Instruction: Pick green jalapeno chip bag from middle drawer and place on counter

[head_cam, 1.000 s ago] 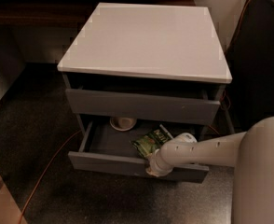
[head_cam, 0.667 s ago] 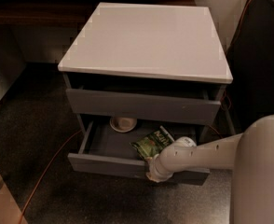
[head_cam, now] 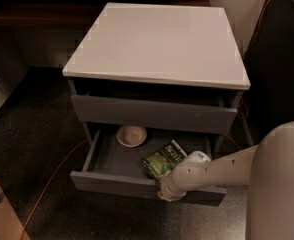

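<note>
Though largely hidden, the gripper (head_cam: 168, 189) sits at the middle drawer's (head_cam: 112, 183) front.

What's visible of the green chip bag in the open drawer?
The green jalapeno chip bag is small, glossy and crinkly, green with white lettering and a pale far edge. It lies flat, slanted, on the grey floor of the open middle drawer, right of centre, apart from the beige bowl behind it. The gripper sits at its near edge, covering that end; contact cannot be told.
</note>
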Robot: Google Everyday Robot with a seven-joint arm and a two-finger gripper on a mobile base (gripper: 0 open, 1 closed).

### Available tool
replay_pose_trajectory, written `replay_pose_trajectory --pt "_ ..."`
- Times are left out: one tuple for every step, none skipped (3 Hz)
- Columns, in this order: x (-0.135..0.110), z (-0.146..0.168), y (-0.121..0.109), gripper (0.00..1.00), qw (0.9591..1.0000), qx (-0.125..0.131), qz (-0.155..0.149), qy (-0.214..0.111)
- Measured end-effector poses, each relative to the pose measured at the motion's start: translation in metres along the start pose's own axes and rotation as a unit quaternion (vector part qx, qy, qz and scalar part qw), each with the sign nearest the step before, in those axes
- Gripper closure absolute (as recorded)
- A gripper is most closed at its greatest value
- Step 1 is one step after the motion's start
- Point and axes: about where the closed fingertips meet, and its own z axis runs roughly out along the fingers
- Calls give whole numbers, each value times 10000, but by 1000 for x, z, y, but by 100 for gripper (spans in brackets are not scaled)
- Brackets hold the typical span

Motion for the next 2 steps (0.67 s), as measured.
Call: replay_pose_trajectory --pt "0 0 -1 84 10000 0 0 0" --pt "-2 -10 1 85 9999 53 135 -20"
